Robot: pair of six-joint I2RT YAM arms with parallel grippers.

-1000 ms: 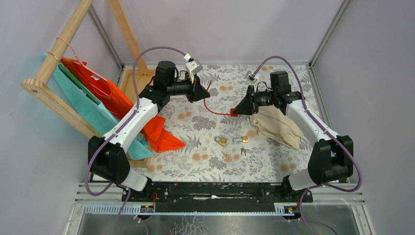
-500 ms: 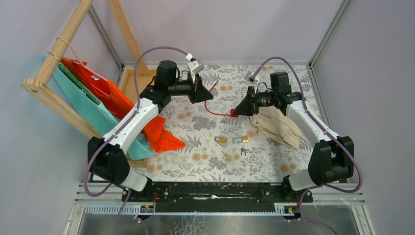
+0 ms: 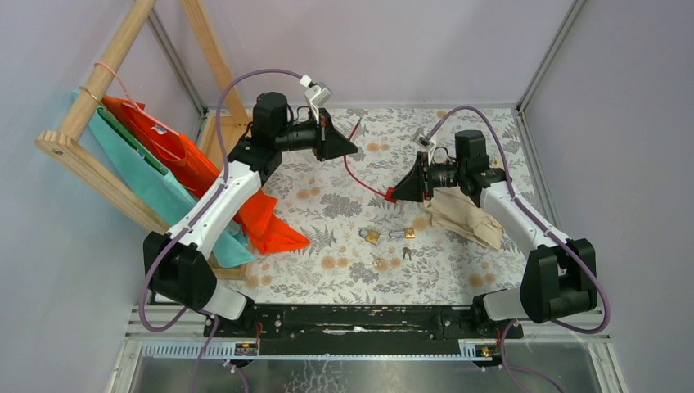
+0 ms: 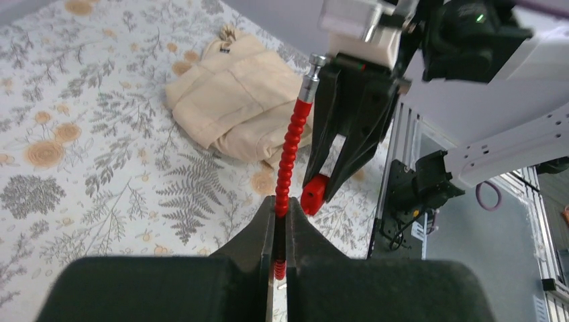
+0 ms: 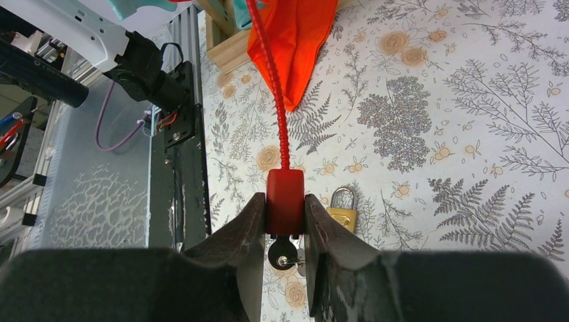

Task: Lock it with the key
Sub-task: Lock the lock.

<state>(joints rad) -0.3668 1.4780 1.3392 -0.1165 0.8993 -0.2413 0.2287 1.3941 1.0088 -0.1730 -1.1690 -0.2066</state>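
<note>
Red cable lock [image 3: 391, 195] held above the flower-print table [image 3: 327, 270] between two robot arms. The right gripper [image 5: 284, 198] is clamped on the small padlock body, one finger on each flat side. That grip leaves the black-headed key [image 5: 280, 253] seated in the end facing the palm, while the cable end points outward towards the other arm.

From the body, the ribbed cable shackle [image 3: 350, 168] runs off towards 11 o'clock. There the left gripper [image 4: 280, 206] is pinched shut on it, short of the metal tip [image 4: 311, 72], apparently so the loose end can be steered rather than left to flop.

Seen from the left wrist, the tip rises at 12 o'clock in front of the right arm's fingers. It stands apart from the padlock body, which shows just beyond the left fingertips at 1 o'clock. The tip looks to need feeding into the body before the key can be turned.

Two brass padlocks [image 3: 372, 237] lie on the table at 6 o'clock of the lock, and a beige cloth [image 3: 462, 214] sits at 4 o'clock.
</note>
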